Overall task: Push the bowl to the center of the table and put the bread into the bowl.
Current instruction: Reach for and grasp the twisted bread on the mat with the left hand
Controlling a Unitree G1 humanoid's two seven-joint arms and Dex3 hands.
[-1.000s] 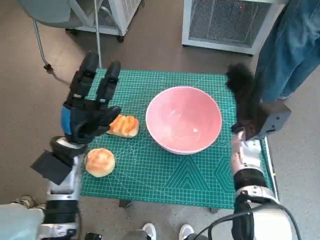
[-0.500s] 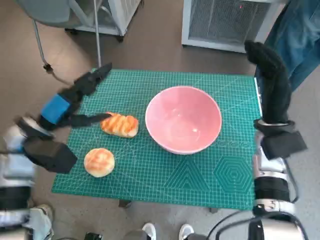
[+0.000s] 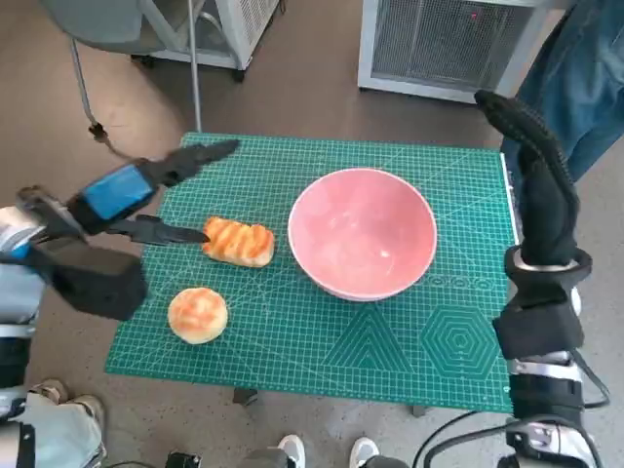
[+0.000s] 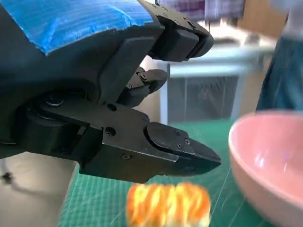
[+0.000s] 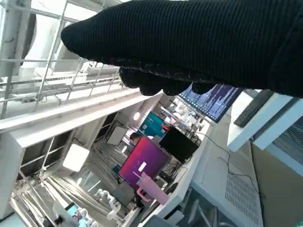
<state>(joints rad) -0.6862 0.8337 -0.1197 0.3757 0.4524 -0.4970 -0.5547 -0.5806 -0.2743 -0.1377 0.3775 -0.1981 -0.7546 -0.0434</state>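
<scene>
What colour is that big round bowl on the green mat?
The big round bowl is pink, inside and out; the head view shows it best.

Green cutting mat [image 3: 390, 361] covers the table; on it sits the pink bowl [image 3: 363, 244] near the centre, striped bread [image 3: 237, 241] beside it, round bun [image 3: 198, 314] by the left edge.

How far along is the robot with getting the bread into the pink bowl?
The wide pink bowl already sits near the middle of the green cutting mat. In hand: nothing yet; the blue-taped left hand hovers open beside the striped golden bread loaf. Left: the loaf and the round bun lie outside the bowl. The gloved right hand is raised off the table edge.
</scene>
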